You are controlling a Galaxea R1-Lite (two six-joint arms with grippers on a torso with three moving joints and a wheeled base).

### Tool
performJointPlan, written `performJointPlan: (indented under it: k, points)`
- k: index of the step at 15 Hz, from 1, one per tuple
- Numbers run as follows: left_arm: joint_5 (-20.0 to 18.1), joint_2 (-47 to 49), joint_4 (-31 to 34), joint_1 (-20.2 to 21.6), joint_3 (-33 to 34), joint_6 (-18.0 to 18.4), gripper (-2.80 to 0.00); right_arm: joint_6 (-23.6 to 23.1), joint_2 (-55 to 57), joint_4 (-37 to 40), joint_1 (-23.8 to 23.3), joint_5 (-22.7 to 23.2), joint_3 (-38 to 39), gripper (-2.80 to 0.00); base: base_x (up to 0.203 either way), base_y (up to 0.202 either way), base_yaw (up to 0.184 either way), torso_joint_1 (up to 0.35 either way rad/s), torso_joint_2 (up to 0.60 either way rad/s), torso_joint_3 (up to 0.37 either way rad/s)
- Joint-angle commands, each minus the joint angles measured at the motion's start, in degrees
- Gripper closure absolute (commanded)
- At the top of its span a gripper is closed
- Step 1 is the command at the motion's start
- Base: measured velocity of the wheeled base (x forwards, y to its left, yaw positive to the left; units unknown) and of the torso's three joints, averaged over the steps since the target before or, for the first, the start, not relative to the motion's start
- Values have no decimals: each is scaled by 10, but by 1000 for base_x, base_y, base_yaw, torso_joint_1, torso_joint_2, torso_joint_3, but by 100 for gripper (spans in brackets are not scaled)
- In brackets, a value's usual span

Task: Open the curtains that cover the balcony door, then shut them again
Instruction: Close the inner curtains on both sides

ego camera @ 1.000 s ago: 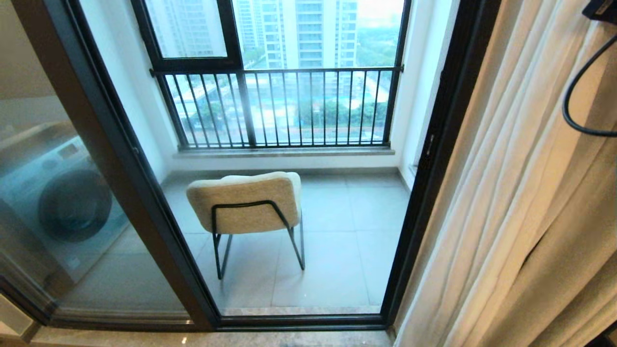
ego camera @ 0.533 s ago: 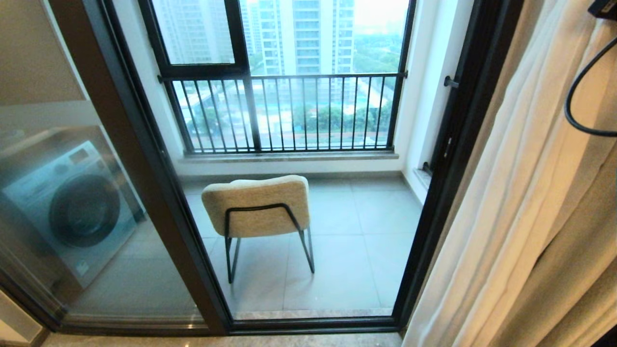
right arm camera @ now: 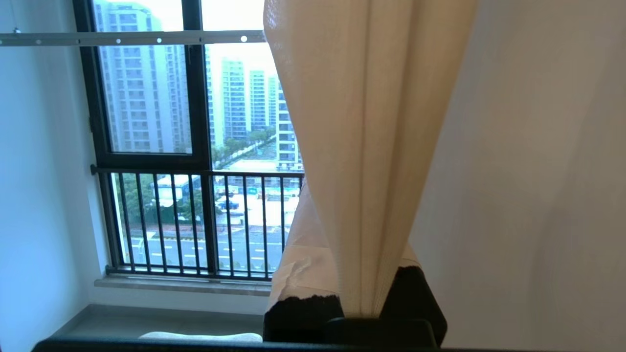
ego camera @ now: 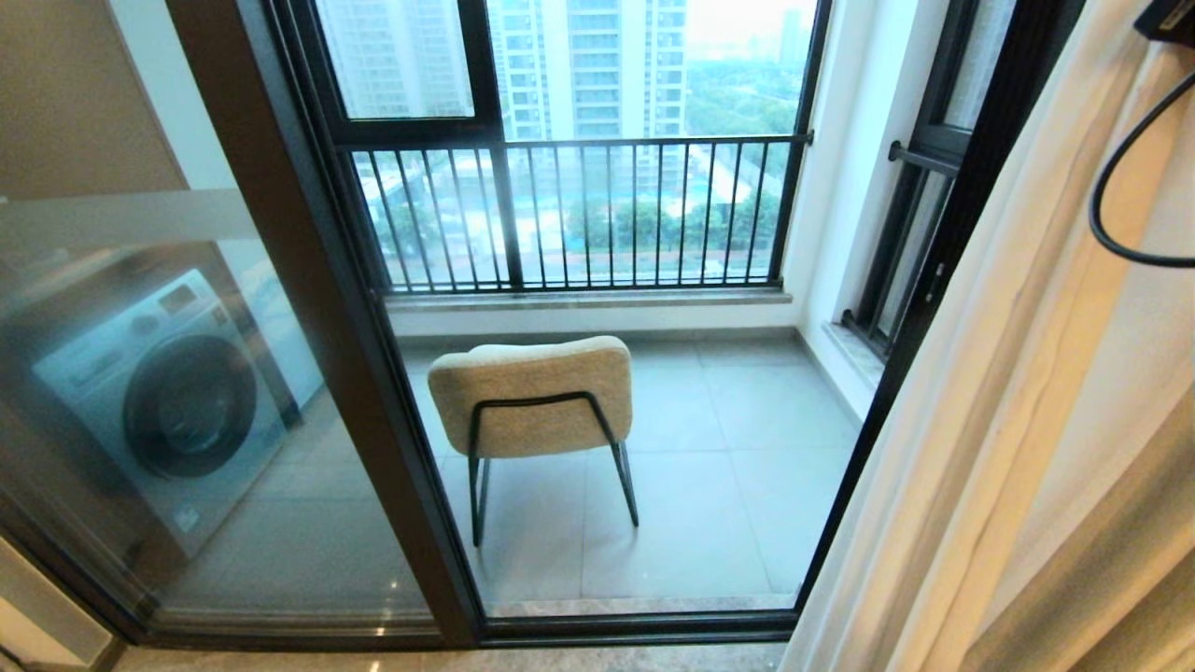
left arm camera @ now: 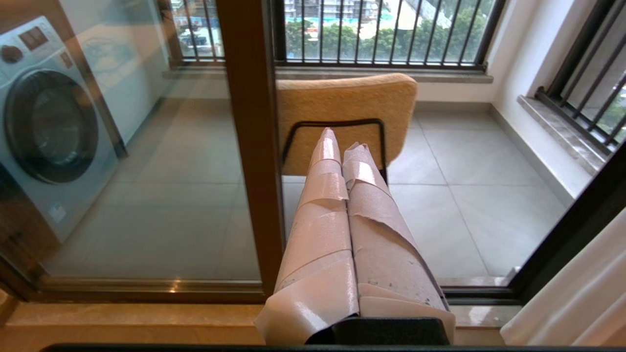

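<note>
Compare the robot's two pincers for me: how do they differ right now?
The right pincer is shut on a gathered fold of the cream pleated curtain; the left pincer is shut on nothing. The right is raised at window height, the left points toward the beige padded chair. Both have pale tape-wrapped fingers.

— What blocks the way at the balcony door [ego camera: 308, 308]?

— Its thick dark post runs floor to top, with glass left of it and a washing machine [ego camera: 163, 411] behind that glass. Right of the post the view runs clear through to the tiles.

— And beyond?

— A chair [ego camera: 534, 397] stands mid-floor, its back to the door, with bare tiles around it. The curtains [ego camera: 1018, 392] hang bunched right of the door, a fold pinched in the right gripper [right arm camera: 364, 293].
</note>
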Motion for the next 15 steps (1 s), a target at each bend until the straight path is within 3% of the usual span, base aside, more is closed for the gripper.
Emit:
performJointPlan:
  k: [1, 15]
  points:
    - [1, 0, 0, 0, 0, 0, 0, 0, 1, -1, 0, 1, 0, 0, 0, 188, 0, 2, 7, 2]
    - [1, 0, 0, 0, 0, 0, 0, -1, 5, -1, 0, 1, 0, 0, 0, 186, -1, 2, 3, 3]
